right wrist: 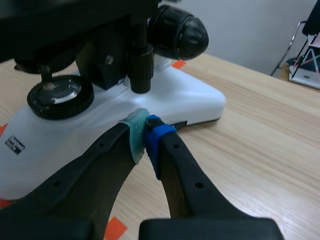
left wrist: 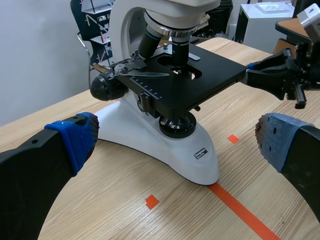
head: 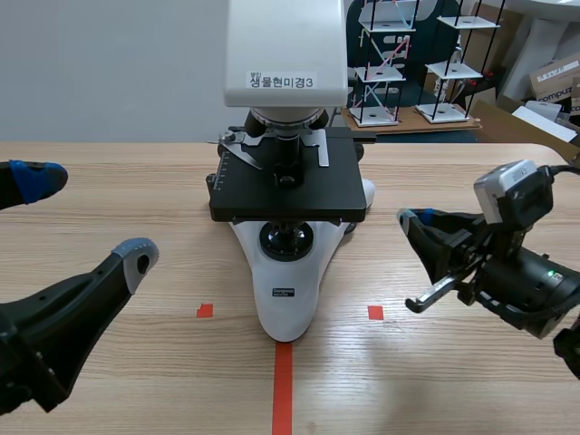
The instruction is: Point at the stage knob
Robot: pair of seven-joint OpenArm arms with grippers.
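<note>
The white and black microscope (head: 285,299) stands mid-table. Its stage knob (right wrist: 141,70) is a black stem hanging under the stage's (head: 288,190) right side. My right gripper (right wrist: 145,127) is shut on nothing, its tips aimed at the knob's lower end with a small gap between. In the scene view the right gripper (head: 408,217) sits low beside the stage's right edge, and it shows in the left wrist view as well (left wrist: 250,67). Well left of the microscope, my left gripper (head: 86,217) is open and holds nothing; its pads (left wrist: 75,135) frame the base.
The large black focus knob (right wrist: 177,32) sits just behind the stage knob. The condenser lens (right wrist: 60,95) is in the base under the stage. Shelving racks (head: 381,63) and cardboard boxes (head: 553,82) stand beyond the table's far edge.
</note>
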